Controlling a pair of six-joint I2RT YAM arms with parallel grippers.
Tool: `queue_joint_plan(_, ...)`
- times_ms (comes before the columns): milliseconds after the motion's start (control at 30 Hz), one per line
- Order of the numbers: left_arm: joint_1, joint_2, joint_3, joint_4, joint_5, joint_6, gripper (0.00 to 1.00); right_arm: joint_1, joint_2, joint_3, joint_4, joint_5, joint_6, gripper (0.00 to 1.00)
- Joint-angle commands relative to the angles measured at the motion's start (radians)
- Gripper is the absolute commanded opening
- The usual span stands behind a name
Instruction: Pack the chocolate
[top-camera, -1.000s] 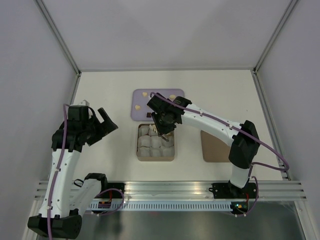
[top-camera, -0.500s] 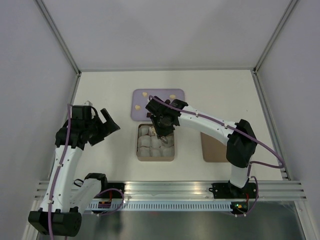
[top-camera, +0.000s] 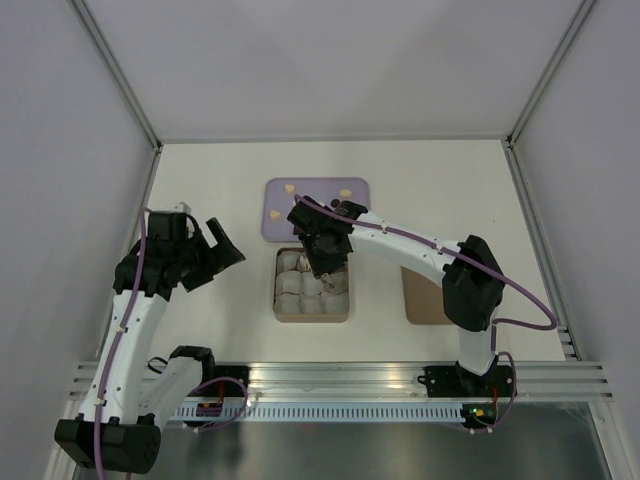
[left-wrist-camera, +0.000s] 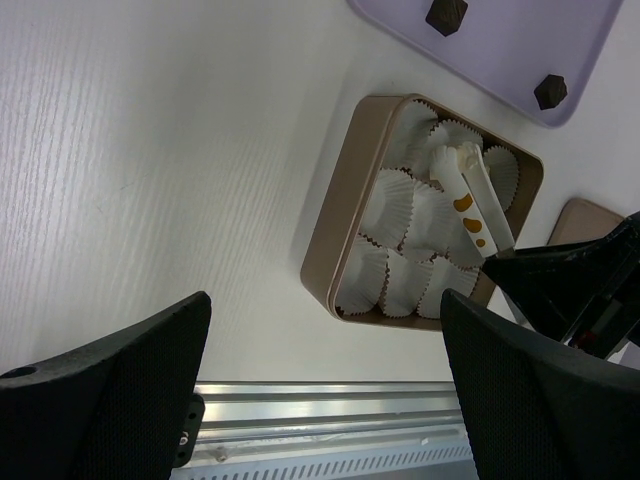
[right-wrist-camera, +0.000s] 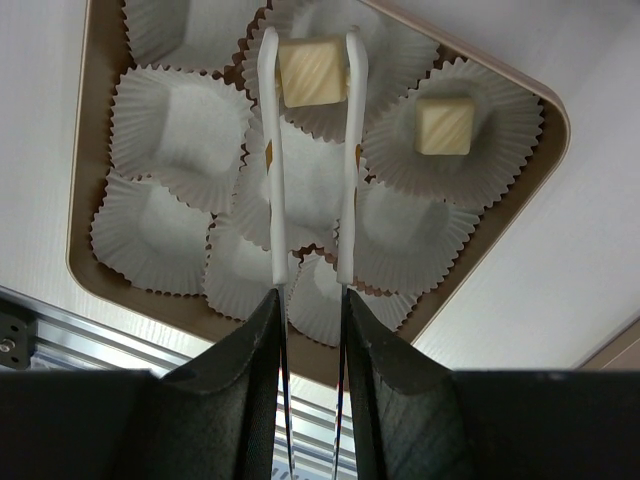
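The right gripper (right-wrist-camera: 312, 345) clamps the handles of a pair of slim white tongs (right-wrist-camera: 273, 180). Their two tips are closed on either side of a pale cream square chocolate (right-wrist-camera: 312, 70) at the top centre of the wrist view. We see it held over a white crinkled paper cup (right-wrist-camera: 312, 120) inside the tan rounded-corner box (right-wrist-camera: 85, 150). A second cream square (right-wrist-camera: 444, 125) lies in the neighbouring cup, just right of the tongs' tips and clear of them. We count nine cups in the box, three rows of three, and two chocolates among them. From overhead, three pale cream pieces (top-camera: 290, 188) lie on the lavender rectangular tray (top-camera: 318, 200) directly above the box. The left wrist view shows two dark brown pieces (left-wrist-camera: 446, 14) on that tray at upper right. The left gripper (top-camera: 214, 262) hangs at the left of the frame, well apart from the box, its jaws spread wide. One flat tan square panel (top-camera: 420, 295) lies on the white table (top-camera: 400, 180) right of the box.
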Motion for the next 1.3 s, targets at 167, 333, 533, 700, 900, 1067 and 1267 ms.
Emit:
queue_joint_plan(167,-0.011,-0.021,-0.016,0.021,0.037,-0.033,0.99,0.006,0.02,0.044,0.027,0.041,0.016,0.17)
queue_joint_plan(333,-0.013,-0.02,-0.016,0.021,0.035,-0.039,0.99,0.007,0.031,0.043,0.024,0.043,0.016,0.17)
queue_joint_plan(533,-0.014,-0.018,-0.018,0.021,0.035,-0.046,0.99,0.006,0.029,0.029,0.024,0.041,0.016,0.18)
queue_joint_plan(700,-0.014,-0.023,-0.018,0.019,0.035,-0.046,1.0,0.006,0.033,0.012,0.033,0.044,0.016,0.18)
queue_joint_plan(900,-0.017,-0.032,-0.025,0.021,0.037,-0.055,1.0,0.006,0.045,0.021,0.033,0.052,0.016,0.2)
queue_joint_plan(1067,-0.017,-0.041,-0.027,0.019,0.035,-0.064,1.0,0.007,0.045,0.013,0.022,0.052,0.019,0.21)
queue_joint_plan(1267,-0.017,-0.049,-0.027,0.018,0.035,-0.073,0.99,0.007,0.049,0.013,0.02,0.058,0.02,0.27)
